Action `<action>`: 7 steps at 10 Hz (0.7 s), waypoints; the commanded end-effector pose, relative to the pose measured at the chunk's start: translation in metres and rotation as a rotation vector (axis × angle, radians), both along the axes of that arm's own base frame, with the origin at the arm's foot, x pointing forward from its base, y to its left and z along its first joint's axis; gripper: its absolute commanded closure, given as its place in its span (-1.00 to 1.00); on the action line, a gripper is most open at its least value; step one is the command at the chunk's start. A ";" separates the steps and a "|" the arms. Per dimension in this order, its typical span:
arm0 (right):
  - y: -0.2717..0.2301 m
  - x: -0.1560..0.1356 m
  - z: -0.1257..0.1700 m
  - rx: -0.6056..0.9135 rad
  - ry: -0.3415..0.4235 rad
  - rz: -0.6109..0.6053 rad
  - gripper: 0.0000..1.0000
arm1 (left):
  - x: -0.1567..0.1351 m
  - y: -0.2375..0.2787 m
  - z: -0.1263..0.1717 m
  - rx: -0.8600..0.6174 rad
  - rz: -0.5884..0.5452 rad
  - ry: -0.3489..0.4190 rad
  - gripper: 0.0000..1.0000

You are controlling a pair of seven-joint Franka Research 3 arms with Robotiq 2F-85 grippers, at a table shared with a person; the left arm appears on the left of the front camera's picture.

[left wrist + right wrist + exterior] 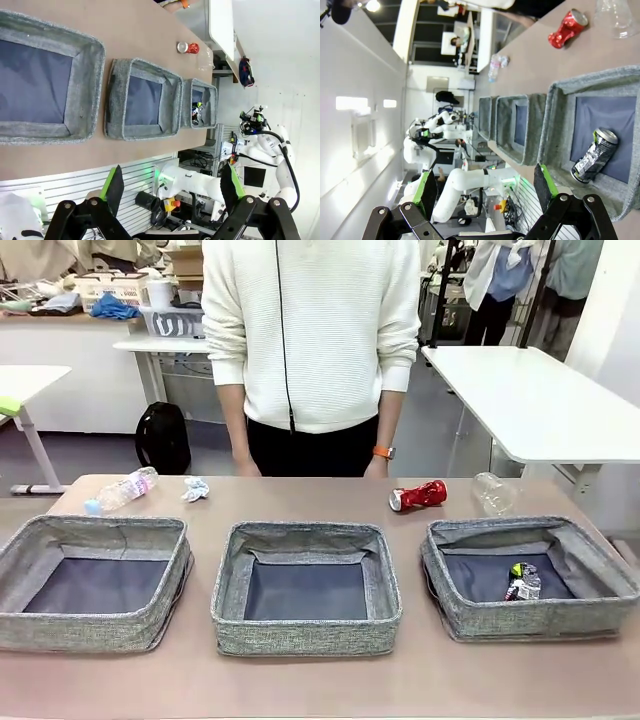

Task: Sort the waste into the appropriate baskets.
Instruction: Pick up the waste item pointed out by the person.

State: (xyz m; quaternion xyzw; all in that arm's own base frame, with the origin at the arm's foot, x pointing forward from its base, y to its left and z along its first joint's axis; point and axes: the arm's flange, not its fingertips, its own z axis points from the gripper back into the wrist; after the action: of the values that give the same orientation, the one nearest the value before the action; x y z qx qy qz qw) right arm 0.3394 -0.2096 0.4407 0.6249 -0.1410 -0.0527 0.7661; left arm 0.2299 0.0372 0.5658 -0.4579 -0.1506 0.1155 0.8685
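Along the far edge of the table (300, 680) lie a clear bottle (122, 490), the paper wad (195, 489), the red can (418, 496) and a second clear bottle (494, 493). Nearer stand the left basket (90, 632), middle basket (305, 635) and right basket (520, 620), the last holding the silver-black can (522, 582). The left gripper (172, 182) and right gripper (486, 187) both have their fingers wide apart, clasping nothing

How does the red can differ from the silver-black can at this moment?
Colour: the red can is glossy red; the silver-black can is silver with black print. Place: the red can lies on the bare table behind the right basket; the silver-black can lies inside that basket. Both look dented and lie on their sides.
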 end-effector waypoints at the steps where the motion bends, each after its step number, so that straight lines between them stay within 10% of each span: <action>1: 0.000 -0.001 0.001 -0.006 -0.027 0.010 -1.00 | 0.002 0.002 0.000 -0.011 -0.015 -0.024 -1.00; 7: 0.000 -0.001 0.001 -0.006 -0.027 0.010 -1.00 | 0.002 0.002 0.000 -0.011 -0.015 -0.024 -1.00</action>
State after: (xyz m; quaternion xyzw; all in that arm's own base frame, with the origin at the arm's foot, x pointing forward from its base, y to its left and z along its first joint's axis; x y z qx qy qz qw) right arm 0.3394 -0.2096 0.4407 0.6249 -0.1411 -0.0526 0.7661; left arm 0.2299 0.0372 0.5658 -0.4580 -0.1509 0.1146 0.8685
